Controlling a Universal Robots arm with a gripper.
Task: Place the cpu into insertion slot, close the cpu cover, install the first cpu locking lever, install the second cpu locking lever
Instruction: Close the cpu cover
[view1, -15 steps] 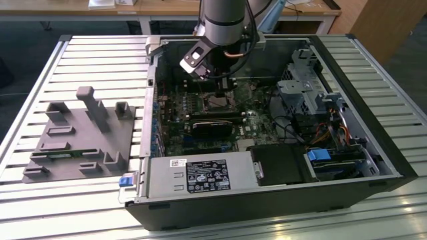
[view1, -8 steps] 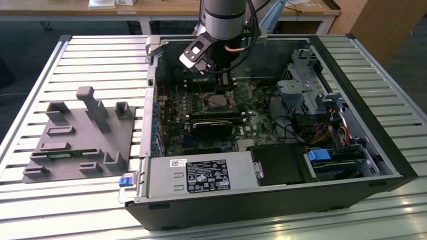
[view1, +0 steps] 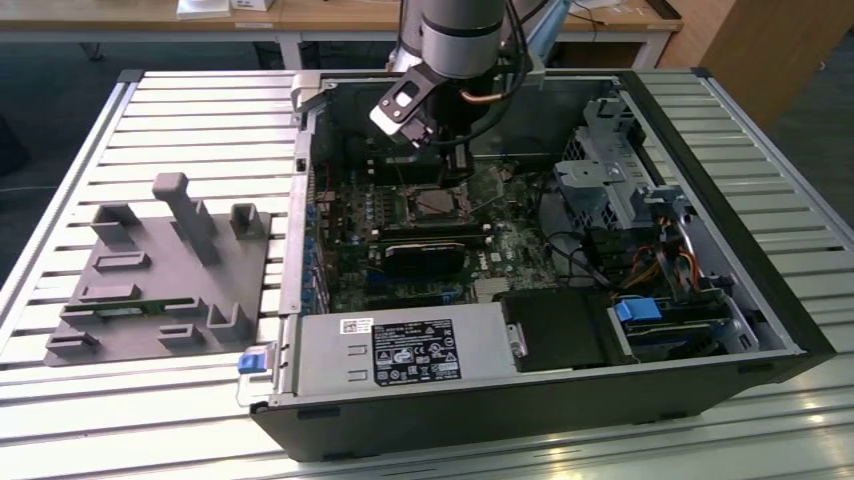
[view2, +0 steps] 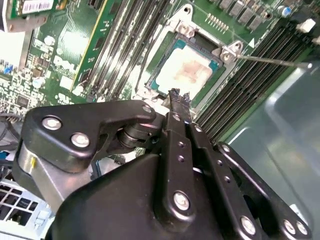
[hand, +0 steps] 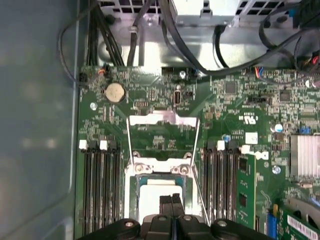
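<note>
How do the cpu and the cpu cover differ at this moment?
The cpu, a small pale silvery-beige square chip, is a solid plate; the cpu cover, a thin silvery metal frame, has an open centre with green board showing through. The cpu lies flat in the insertion slot; the cpu cover stands swung up off it, not closed. The gripper is nearer the cpu. Both are square and metallic.

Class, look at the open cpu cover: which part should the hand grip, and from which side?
Probably the free cross edge of the cpu cover, opposite the hinge beside the cpu, approached from above: a thin frame with an open centre offers only rim.
</note>
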